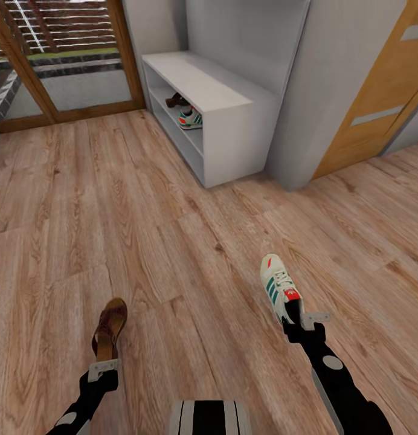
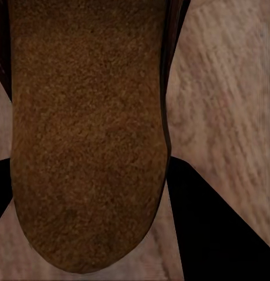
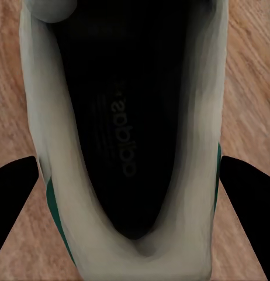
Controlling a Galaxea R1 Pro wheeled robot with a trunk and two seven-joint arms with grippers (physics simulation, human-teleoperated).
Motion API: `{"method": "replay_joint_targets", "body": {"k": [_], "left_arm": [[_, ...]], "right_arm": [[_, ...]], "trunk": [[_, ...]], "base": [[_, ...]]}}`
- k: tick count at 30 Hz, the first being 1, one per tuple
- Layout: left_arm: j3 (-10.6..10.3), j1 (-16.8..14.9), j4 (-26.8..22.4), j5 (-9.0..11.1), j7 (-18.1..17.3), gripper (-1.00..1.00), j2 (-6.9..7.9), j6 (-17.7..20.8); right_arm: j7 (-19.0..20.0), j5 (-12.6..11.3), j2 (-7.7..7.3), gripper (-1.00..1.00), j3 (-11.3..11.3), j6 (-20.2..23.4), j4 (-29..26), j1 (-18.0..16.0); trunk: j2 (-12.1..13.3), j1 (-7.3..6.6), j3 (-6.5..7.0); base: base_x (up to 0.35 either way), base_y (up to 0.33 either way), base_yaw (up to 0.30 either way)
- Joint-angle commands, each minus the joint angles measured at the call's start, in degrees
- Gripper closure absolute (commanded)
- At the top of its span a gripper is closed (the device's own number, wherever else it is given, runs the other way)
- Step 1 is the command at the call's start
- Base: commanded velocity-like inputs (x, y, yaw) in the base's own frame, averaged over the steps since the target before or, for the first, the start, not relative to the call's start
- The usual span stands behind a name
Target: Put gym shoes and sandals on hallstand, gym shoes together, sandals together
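Note:
One brown sandal points away from me at the lower left, and my left gripper is shut on its heel end. In the left wrist view its mottled footbed sits between the black fingers. A white gym shoe with teal stripes lies at the lower right, heel held by my shut right gripper. The right wrist view looks into that gym shoe, with a finger on each side. The light-grey hallstand stands ahead, with a second sandal and a second gym shoe side by side on its shelf.
Wood-plank corridor floor stretches between me and the rack. A glass door with a wooden frame is at the back left. An orange-brown door stands at the right, past a grey wall corner. My own base shows at the bottom edge.

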Motion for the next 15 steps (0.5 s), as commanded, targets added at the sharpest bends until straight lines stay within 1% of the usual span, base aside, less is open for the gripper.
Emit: {"method": "replay_joint_targets", "body": {"k": [1, 4, 8, 11, 14, 15], "left_arm": [[0.3, 0.0, 0.1, 0.2, -0.5, 1.00, 0.02, -0.1], [0.3, 0.7, 0.1, 0.1, -0.6, 1.00, 0.35, -0.1], [0.3, 4.1, -0.2, 0.4, -0.5, 1.00, 0.96, -0.2], [0.3, 6.0, -0.4, 0.4, -0.5, 1.00, 1.14, -0.3], [0.3, 7.3, -0.5, 0.5, -0.5, 1.00, 1.17, -1.6], [0.3, 7.8, -0.5, 0.5, -0.4, 1.00, 1.18, -2.8]], "right_arm": [[-0.2, 0.3, -0.03, 1.00, 0.1, -0.1, 0.4, 0.0], [-0.1, 0.4, -0.14, 1.00, 0.0, -1.4, 1.5, 0.0], [-0.1, 0.4, -0.30, 1.00, 0.1, -2.2, 2.1, 0.0], [-0.1, 0.4, -0.29, 1.00, 0.1, -2.3, 2.3, 0.1], [-0.2, 0.4, -0.28, 1.00, 0.1, -2.5, 2.3, 0.1], [-0.2, 0.4, -0.23, 1.00, 0.2, -2.6, 2.4, 0.3]], "trunk": [[0.0, -0.03, 0.28], [0.0, -0.11, 1.21], [0.1, -0.21, 2.45], [0.1, -0.29, 3.38], [0.2, -0.37, 4.31], [0.2, -0.39, 4.62]], "base": [[0.000, 0.000, 0.000], [0.000, 0.000, 0.000], [0.000, 0.000, 0.000], [0.000, 0.000, 0.000], [0.000, 0.000, 0.000], [0.000, 0.000, 0.000]]}}
